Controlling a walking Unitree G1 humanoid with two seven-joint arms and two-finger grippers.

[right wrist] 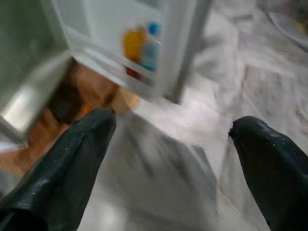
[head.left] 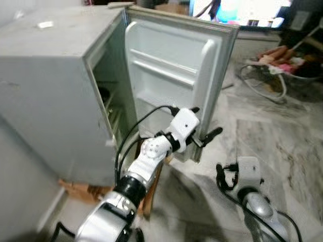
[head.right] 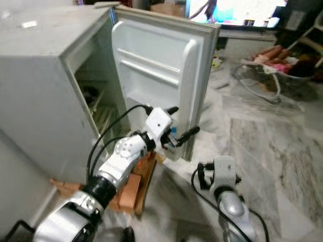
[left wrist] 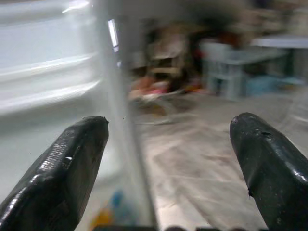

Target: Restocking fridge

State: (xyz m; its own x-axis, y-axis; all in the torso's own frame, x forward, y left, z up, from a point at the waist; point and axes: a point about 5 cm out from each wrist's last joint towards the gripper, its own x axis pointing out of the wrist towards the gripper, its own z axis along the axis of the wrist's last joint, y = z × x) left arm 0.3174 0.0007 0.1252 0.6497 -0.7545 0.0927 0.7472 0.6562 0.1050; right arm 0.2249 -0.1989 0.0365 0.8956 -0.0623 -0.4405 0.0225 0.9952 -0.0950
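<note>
The small grey fridge [head.left: 45, 85] stands with its white door [head.left: 171, 65] swung open; the door racks look bare except at the bottom. My left gripper [head.left: 204, 122] is open at the door's lower free edge. In the left wrist view the door edge [left wrist: 120, 120] runs between its two spread fingers [left wrist: 62, 163]. My right gripper [right wrist: 173, 144] is open and holds nothing, low above the floor and facing the door's bottom rack. An orange and blue item [right wrist: 139, 45] sits in that rack. A dark object [head.left: 103, 93] lies inside on the wire shelf.
Wooden blocks [head.left: 81, 191] prop the fridge off the marble floor [head.left: 272, 136]. My right wrist [head.left: 247, 169] hangs at the lower right. A bouncer seat [head.left: 267, 75] with a person's legs [head.left: 275, 53] is at the back right, below a lit screen [head.left: 237, 10].
</note>
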